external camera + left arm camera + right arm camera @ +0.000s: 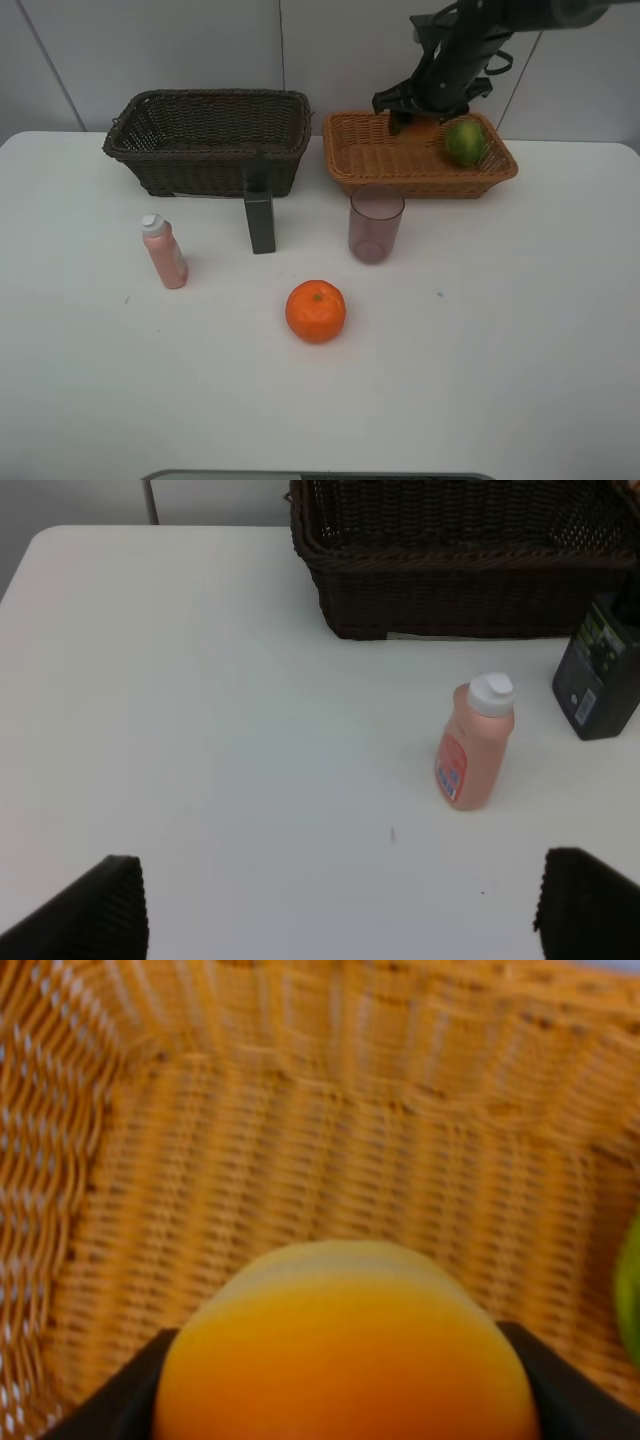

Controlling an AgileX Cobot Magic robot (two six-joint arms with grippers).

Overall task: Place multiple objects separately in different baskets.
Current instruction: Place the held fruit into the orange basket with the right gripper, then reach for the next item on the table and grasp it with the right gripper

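Observation:
My right gripper (420, 118) hangs over the light orange-tan basket (372, 160), shut on the red-orange round fruit (345, 1355), whose sides its fingers (110, 1405) flank. The green oval fruit (465, 142) lies in that basket's right part. The orange (316, 311), the pinkish cup (376, 225), the dark rectangular bottle (260, 218) and the pink white-capped bottle (164, 250) stand on the table. The dark brown basket (210, 150) holds nothing I can see. My left gripper (340, 870) is open above the table, well away from the pink bottle (475, 745).
The white table (480, 350) reaches a wall close behind the baskets. The dark bottle (600, 680) stands right in front of the dark basket (460, 580). The cup stands just in front of the light basket. The left arm is out of the high view.

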